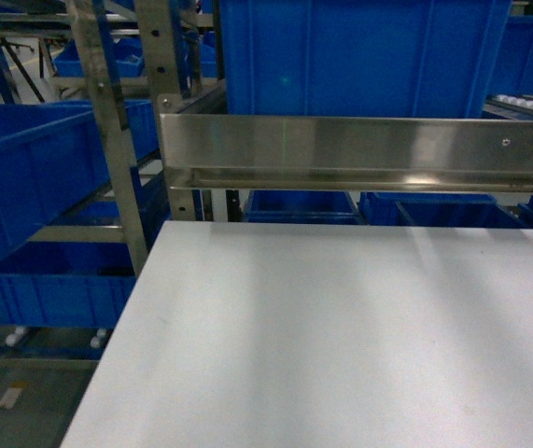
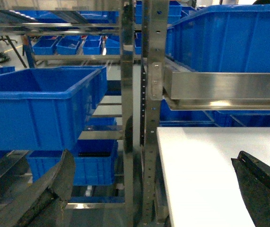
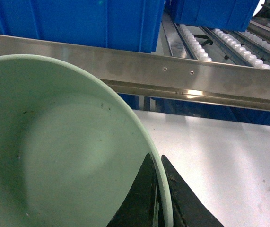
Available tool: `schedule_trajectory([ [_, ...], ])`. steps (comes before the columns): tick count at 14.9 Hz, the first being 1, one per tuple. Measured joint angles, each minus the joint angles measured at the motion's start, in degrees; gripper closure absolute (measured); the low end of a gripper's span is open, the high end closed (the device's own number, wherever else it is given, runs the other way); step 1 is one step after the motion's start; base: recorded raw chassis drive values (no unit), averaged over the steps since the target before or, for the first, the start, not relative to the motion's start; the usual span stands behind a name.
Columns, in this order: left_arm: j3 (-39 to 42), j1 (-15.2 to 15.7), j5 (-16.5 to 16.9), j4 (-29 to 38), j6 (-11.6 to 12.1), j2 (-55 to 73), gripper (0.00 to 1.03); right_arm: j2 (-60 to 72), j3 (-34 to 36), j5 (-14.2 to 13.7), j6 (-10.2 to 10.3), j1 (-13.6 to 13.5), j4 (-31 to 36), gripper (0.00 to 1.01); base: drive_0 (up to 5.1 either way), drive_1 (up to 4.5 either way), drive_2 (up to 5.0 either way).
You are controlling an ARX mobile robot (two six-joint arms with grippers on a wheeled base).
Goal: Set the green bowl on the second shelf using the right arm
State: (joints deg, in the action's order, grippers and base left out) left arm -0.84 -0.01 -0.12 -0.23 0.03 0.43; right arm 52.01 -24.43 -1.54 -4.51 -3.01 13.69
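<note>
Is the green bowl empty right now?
Empty, as far as visible. The green bowl, pinched at its rim by the right gripper, shows only a bare glossy inside with a few dark specks.

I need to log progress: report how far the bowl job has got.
Done: the right end effector has the green bowl pinched at its rim. In hand: the bowl is held above the white table, in front of the steel front rail. Left: carrying it over that rail onto the second shelf and releasing it.
</note>
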Motion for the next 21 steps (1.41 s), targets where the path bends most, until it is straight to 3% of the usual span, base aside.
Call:
schedule_trajectory([
  [21, 0.0, 0.0, 0.1, 0.0, 0.0, 0.0, 0.05, 0.0, 0.0, 0.0, 0.0, 0.0, 0.0, 0.99, -5.0, 2.43, 2.4],
])
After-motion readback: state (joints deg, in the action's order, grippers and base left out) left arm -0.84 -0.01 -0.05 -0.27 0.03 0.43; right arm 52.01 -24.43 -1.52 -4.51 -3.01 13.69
